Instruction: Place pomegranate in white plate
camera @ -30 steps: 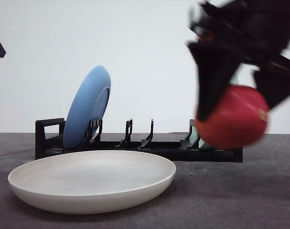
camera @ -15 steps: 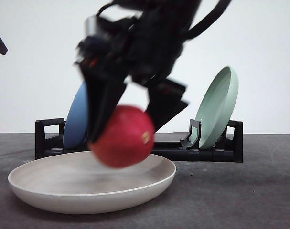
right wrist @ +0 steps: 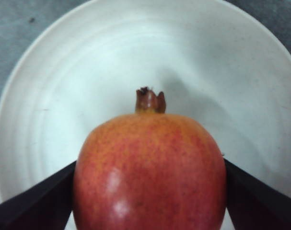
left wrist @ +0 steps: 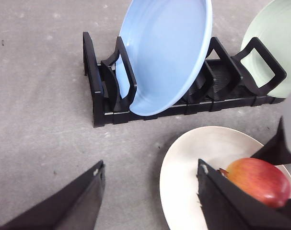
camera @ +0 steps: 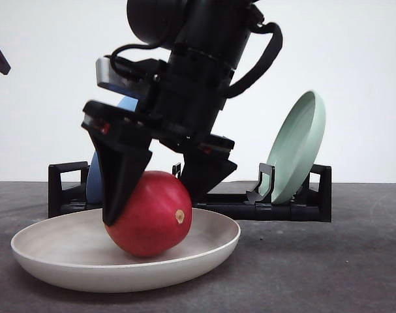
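Nearest me sits the white plate point(camera: 67, 264), wide and shallow on the dark surface point(camera: 328, 267), and the pomegranate point(camera: 149, 214) is down inside it, seemingly resting on the plate's floor a little right of centre. The right hand point(camera: 155, 195) is closed around the fruit, one black finger on each flank. In the right wrist view the fingers press the widest part of the fruit, with the little tan crown pointing away toward the far side of the plate.

It looks a firm, weighty thing with a smooth, glossy skin, so I'd guess it could slip or roll once let go; the round middle is the sensible place to hold, and the raised rim should stop it wandering.

The left hand point(left wrist: 150, 201) hangs spread wide and empty, near the plate's left side.

Farther back, the black rack point(camera: 295, 210) holds a blue plate point(left wrist: 164, 52) on the left and a pale green plate point(camera: 299, 147) on the right.
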